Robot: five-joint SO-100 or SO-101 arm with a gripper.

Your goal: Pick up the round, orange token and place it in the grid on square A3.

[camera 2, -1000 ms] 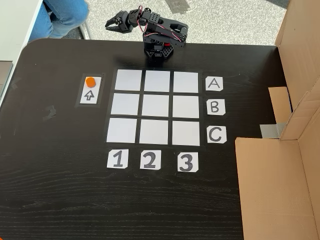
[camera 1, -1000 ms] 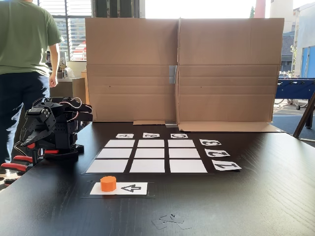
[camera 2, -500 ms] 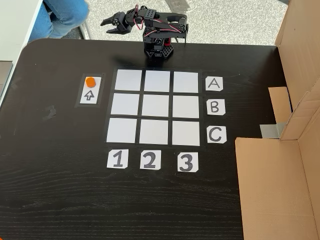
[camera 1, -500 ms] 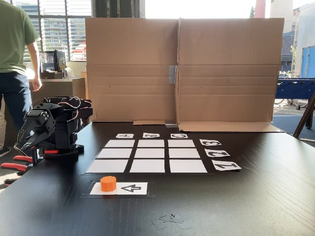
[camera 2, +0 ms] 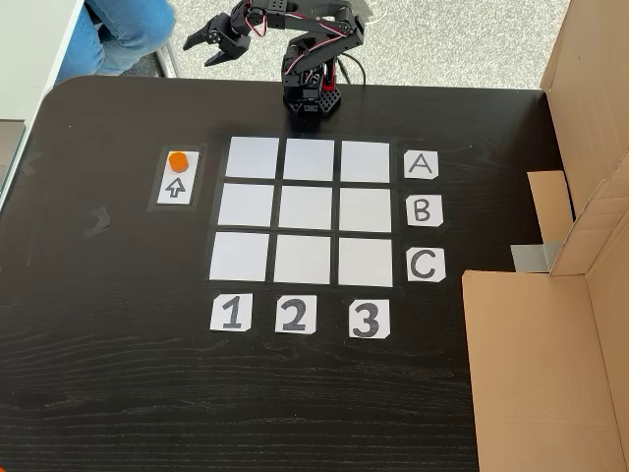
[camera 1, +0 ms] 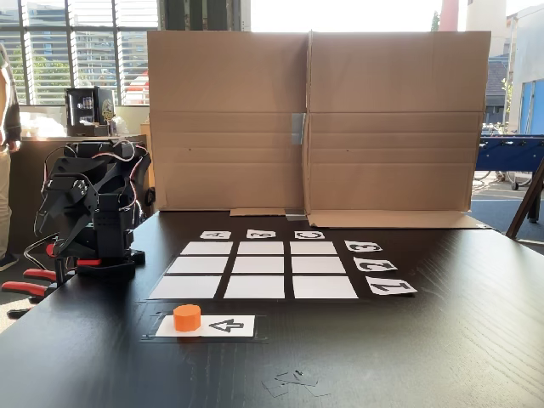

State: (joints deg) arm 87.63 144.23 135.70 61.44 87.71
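Observation:
The orange token (camera 1: 187, 317) (camera 2: 177, 160) lies on the end of a white arrow card (camera 1: 223, 325) (camera 2: 175, 185), beside the grid (camera 1: 253, 270) (camera 2: 308, 209). Square A3 (camera 2: 366, 160) (camera 1: 206, 248) is a bare white cell at the corner next to the A card. My black arm (camera 1: 89, 212) stands at the table edge behind the grid. My gripper (camera 2: 198, 50) hangs in the air past that edge, well away from the token, its fingers spread open and holding nothing.
A tall cardboard wall (camera 1: 314, 119) (camera 2: 550, 324) closes off one side of the table. Red clamps (camera 1: 25, 285) sit by the arm's base. Paper scraps (camera 1: 293, 382) lie near the front edge. A person (camera 2: 123, 29) (camera 1: 7, 127) is beside the table.
My arm has risen and the gripper has swung sideways, staying at about the same height. The person has walked off to the left in the side view. The token has not moved.

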